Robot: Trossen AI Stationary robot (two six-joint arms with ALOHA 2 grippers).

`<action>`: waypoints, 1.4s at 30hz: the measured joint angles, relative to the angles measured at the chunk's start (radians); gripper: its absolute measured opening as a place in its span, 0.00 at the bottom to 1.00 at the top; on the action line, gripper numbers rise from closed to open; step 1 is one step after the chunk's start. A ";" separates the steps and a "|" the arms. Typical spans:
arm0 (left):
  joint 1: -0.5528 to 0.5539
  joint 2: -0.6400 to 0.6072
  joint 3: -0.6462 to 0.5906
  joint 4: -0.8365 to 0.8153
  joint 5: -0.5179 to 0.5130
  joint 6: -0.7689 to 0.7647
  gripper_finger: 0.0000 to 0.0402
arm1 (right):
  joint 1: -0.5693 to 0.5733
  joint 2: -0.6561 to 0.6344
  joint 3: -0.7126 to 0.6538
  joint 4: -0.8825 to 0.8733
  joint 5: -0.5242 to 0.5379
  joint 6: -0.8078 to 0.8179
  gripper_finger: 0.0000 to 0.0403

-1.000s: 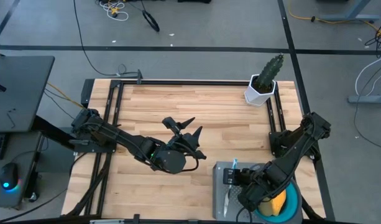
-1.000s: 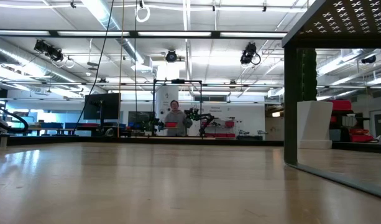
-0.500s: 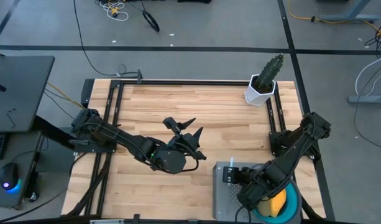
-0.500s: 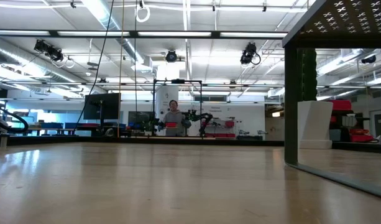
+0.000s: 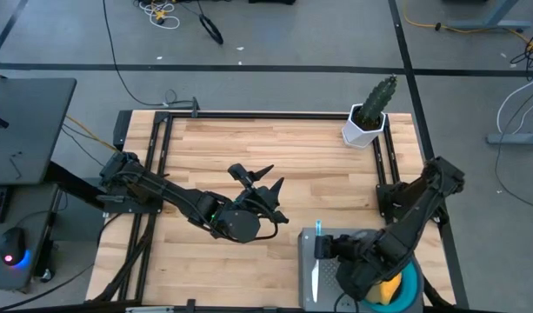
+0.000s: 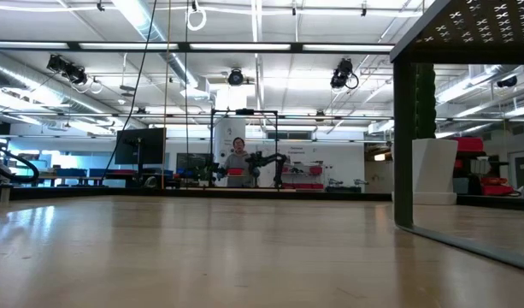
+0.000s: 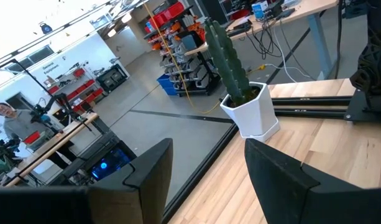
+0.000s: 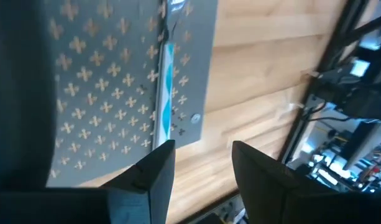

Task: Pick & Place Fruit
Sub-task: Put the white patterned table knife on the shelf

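The left arm is held high over the middle of the wooden tabletop (image 5: 275, 148), and its left claw (image 5: 268, 181) points toward the far right corner with both fingers spread and nothing between them. In the left wrist view those 2 dark fingers (image 7: 150, 171) frame the green cactus (image 7: 226, 55) standing upright in its white pot (image 7: 252, 112) near the tabletop's far edge.

Further right, near the front edge, a grey perforated tray (image 5: 311, 276) lies flat with a thin white-and-blue stick (image 5: 317, 252) resting on it. The right claw (image 8: 199, 163) hovers over this tray, fingers parted and released, gripping nothing; the stick (image 8: 165, 93) shows just beyond the gap.

At the front right corner sits a blue bowl (image 5: 410, 283), with the yellow fruit (image 5: 388, 287) lying inside it, partly hidden by the right arm.
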 joint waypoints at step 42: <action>-0.006 0.000 0.000 0.000 -0.059 0.053 0.52 | -0.144 -0.093 0.001 0.429 -0.112 0.876 0.25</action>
